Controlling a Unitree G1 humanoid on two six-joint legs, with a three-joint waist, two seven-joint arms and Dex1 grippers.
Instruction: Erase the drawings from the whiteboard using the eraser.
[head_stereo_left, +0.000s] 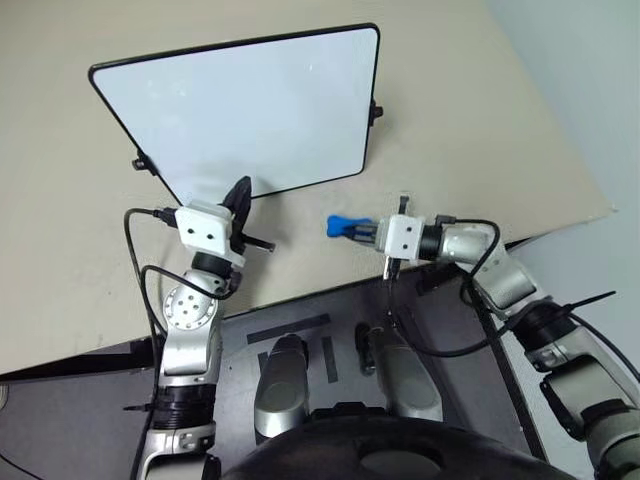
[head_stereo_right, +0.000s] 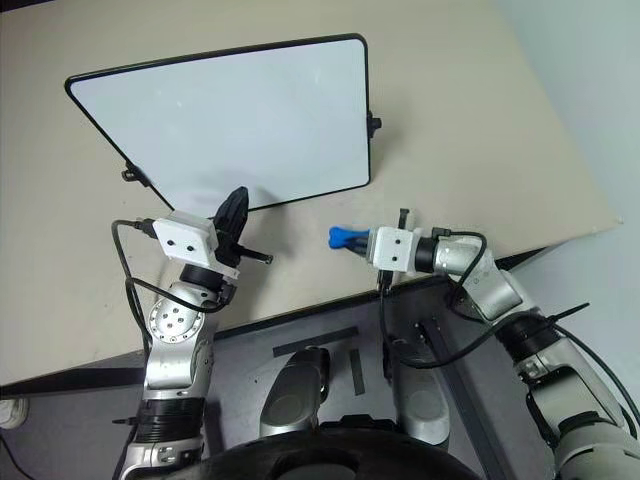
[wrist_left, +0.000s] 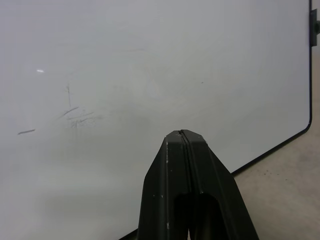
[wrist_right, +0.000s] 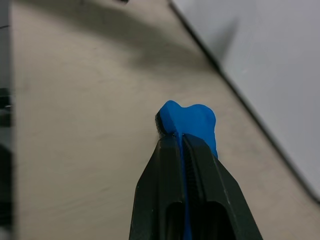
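Note:
The whiteboard (head_stereo_left: 250, 105) lies on the tan table, white with a thin black rim. The drawings are out of view; its face carries just faint grey streaks (wrist_left: 75, 117) in the left wrist view. My left gripper (head_stereo_left: 243, 187) is shut and empty, its tip over the board's near edge (wrist_left: 270, 150); whether it touches I cannot tell. My right gripper (head_stereo_left: 360, 229) is off the board, near its near right corner, pointing left above the bare table. It is shut on the blue eraser (head_stereo_left: 338, 226), whose rounded end (wrist_right: 192, 117) sticks out past the fingertips.
The tan table (head_stereo_left: 480, 130) ends in a front edge (head_stereo_left: 300, 290) just below both wrists, with dark floor beyond. Its right edge (head_stereo_left: 560, 120) runs along a pale wall. Black clips (head_stereo_left: 376, 112) stick out from the board's sides. Black cables (head_stereo_left: 135, 240) loop off both wrists.

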